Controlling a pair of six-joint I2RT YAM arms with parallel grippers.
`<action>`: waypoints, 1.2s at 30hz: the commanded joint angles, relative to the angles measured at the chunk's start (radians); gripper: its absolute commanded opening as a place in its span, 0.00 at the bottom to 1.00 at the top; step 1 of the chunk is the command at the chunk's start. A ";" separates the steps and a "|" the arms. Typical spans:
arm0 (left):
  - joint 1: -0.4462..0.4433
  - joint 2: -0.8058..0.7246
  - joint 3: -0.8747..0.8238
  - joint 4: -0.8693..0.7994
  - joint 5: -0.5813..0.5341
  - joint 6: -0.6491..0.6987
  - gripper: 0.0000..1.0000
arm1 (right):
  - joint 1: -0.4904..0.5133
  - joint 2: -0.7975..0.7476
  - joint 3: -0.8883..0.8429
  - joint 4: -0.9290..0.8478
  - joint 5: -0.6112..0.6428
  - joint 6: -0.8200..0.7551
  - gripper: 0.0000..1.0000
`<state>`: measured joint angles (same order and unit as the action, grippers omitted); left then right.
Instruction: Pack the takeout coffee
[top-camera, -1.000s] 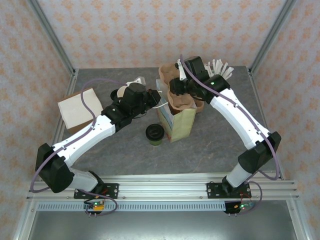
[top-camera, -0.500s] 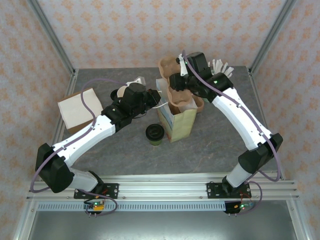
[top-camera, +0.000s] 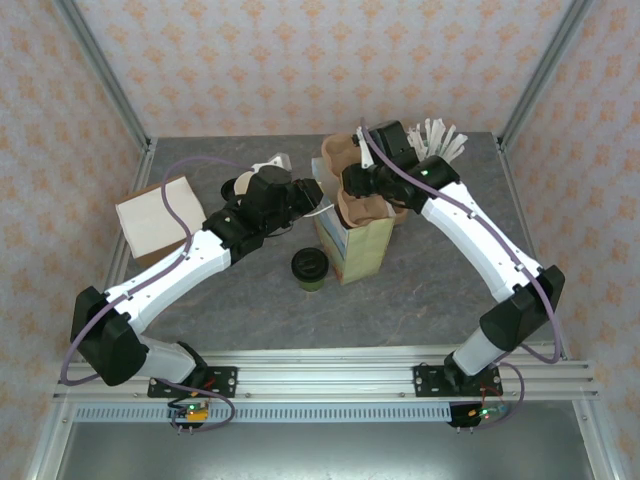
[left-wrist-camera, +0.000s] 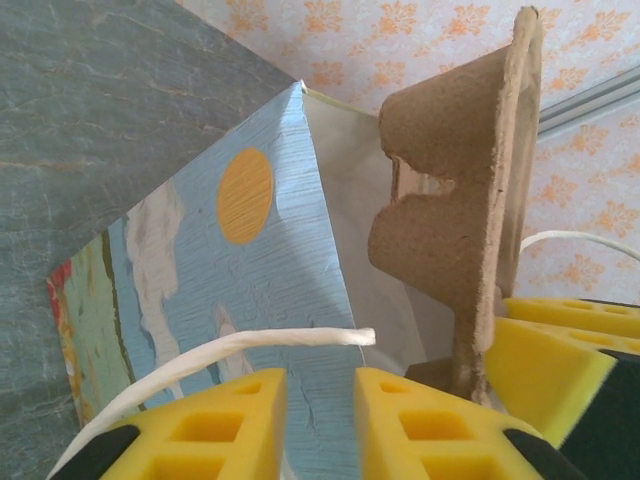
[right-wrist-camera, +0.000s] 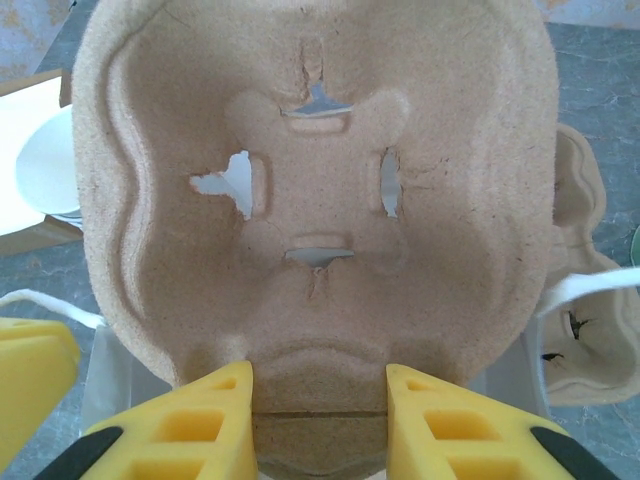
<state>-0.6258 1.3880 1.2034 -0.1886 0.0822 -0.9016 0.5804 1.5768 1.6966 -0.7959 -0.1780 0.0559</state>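
Observation:
The takeout coffee (top-camera: 310, 268), a small cup with a black lid, stands on the table just left of the upright paper bag (top-camera: 366, 250). My right gripper (top-camera: 352, 188) is shut on a brown pulp cup carrier (right-wrist-camera: 320, 200) and holds it on edge in the bag's open mouth. The carrier (left-wrist-camera: 460, 220) also stands tall in the left wrist view, beside the bag's blue printed wall (left-wrist-camera: 250, 270). My left gripper (left-wrist-camera: 320, 378) sits at the bag's left rim, jaws a little apart around the wall, a white twine handle (left-wrist-camera: 260, 345) lying across above them.
More pulp carriers (top-camera: 336, 150) lie behind the bag. A cup of white sticks (top-camera: 440, 135) is at the back right. A stack of cream cups (top-camera: 240, 185) and a box with a white top (top-camera: 155, 215) are to the left.
My left jaws have parted from their pinch on the bag's rim. The right arm has shifted the carrier slightly over the bag's mouth.

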 joint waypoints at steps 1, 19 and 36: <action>0.008 -0.001 0.047 -0.050 -0.064 0.057 0.30 | 0.006 -0.046 -0.020 -0.007 0.030 0.008 0.31; 0.156 0.123 0.335 -0.314 0.056 0.427 0.48 | 0.007 -0.049 -0.029 0.012 0.021 0.005 0.31; 0.184 0.357 0.607 -0.468 0.158 0.569 0.48 | 0.006 -0.055 -0.022 0.008 0.026 0.007 0.31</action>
<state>-0.4549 1.7317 1.7668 -0.6060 0.2295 -0.3649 0.5804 1.5581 1.6741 -0.7952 -0.1776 0.0555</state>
